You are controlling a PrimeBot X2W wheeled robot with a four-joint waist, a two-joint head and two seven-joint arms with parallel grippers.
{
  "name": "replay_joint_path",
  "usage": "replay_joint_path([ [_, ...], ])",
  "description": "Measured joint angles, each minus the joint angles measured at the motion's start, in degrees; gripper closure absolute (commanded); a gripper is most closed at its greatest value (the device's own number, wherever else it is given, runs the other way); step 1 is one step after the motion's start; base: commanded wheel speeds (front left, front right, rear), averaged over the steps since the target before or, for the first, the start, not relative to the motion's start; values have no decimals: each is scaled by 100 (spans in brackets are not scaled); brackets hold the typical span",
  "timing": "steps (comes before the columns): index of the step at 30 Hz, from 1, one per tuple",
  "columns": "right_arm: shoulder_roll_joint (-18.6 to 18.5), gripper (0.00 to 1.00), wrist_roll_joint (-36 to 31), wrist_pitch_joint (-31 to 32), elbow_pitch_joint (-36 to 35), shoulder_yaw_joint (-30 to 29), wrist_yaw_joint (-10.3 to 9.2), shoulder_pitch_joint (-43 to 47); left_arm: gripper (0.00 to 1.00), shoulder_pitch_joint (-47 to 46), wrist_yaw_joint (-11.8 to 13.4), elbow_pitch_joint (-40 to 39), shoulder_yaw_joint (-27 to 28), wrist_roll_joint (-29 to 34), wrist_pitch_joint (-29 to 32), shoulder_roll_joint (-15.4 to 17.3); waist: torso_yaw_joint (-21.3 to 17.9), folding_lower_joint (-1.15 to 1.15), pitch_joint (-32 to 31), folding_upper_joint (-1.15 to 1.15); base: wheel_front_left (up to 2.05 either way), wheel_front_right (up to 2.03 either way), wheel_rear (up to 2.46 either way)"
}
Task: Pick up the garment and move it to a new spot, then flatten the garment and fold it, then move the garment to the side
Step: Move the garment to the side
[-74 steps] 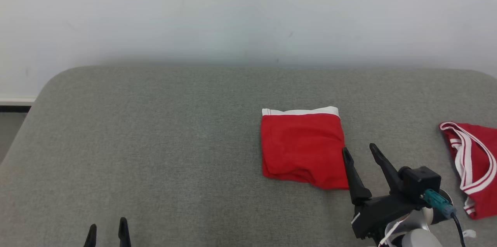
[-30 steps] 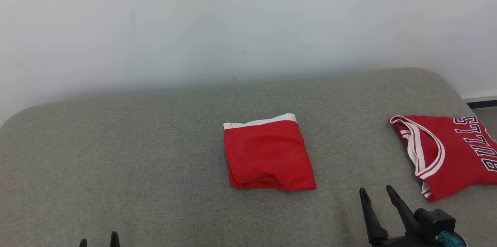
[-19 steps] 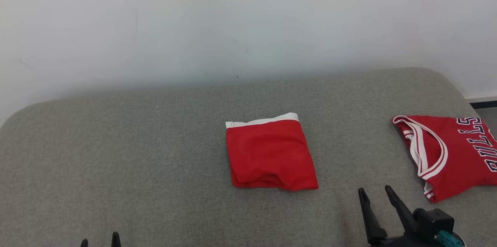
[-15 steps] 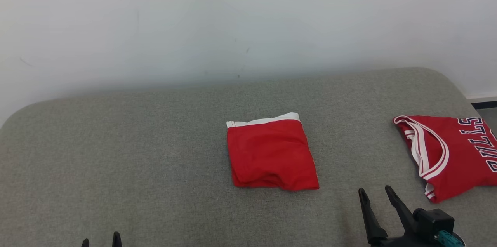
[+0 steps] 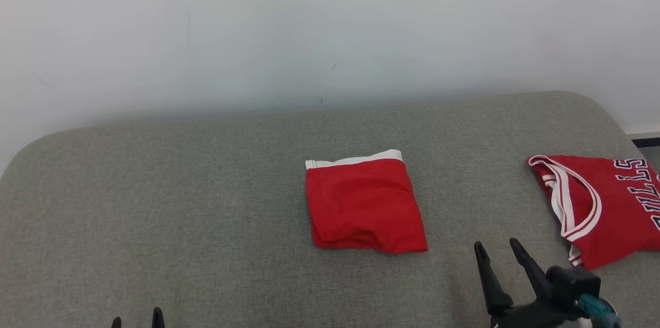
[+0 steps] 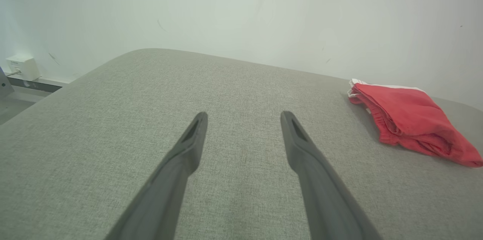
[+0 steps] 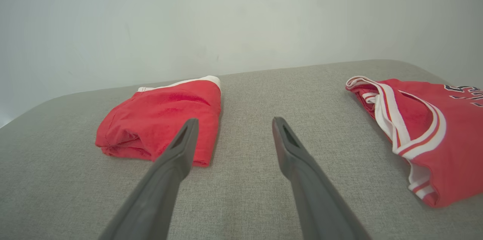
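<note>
The folded red garment (image 5: 366, 204) lies flat in the middle of the grey cushion (image 5: 154, 204), so I judge it not yet done, well apart from my right gripper (image 5: 496, 244) and left gripper (image 6: 244, 119), which hover spread and empty over bare fabric, while the red jersey (image 5: 603, 209) sprawls toward the right end, perhaps overhanging.

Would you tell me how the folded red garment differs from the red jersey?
The folded red garment is a compact plain square with one white band; the jersey lies spread, with striped trim and dark lettering. The garment lies central on the grey pad, the jersey at its right end. Both are red.
</note>
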Motion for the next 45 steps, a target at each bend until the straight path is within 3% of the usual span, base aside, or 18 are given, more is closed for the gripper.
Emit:
replay_joint_path([
  [2,-29,0,-1,126,-24,18,0,-90,0,0,7,-1,-20,-27,0,0,4,0,10,0,0,0,0],
  [7,-96,0,126,1280,-188,26,0,-471,0,-15,5,4,-91,-25,1,0,75,0,54,1,0,0,0],
  [12,-213,0,407,3002,-330,38,0,-944,0,-38,-2,-25,-135,15,1,1,178,0,133,1,0,0,0],
  [18,-265,0,544,4795,-216,-416,0,-1592,0,-144,11,-199,-333,34,0,-2,404,0,279,0,0,0,0],
  [23,-260,0,278,5684,85,-821,0,-2036,0,-246,84,-263,-483,18,0,0,654,0,482,1,0,0,0],
  [31,-154,0,-126,6094,359,-1323,0,-2560,0,-564,103,-321,-751,-77,1,0,1071,1,932,1,0,0,0],
  [45,51,0,-516,6002,705,-1731,0,-2707,0,-926,107,-336,-1000,-175,1,1,1640,0,1621,0,0,0,0],
])
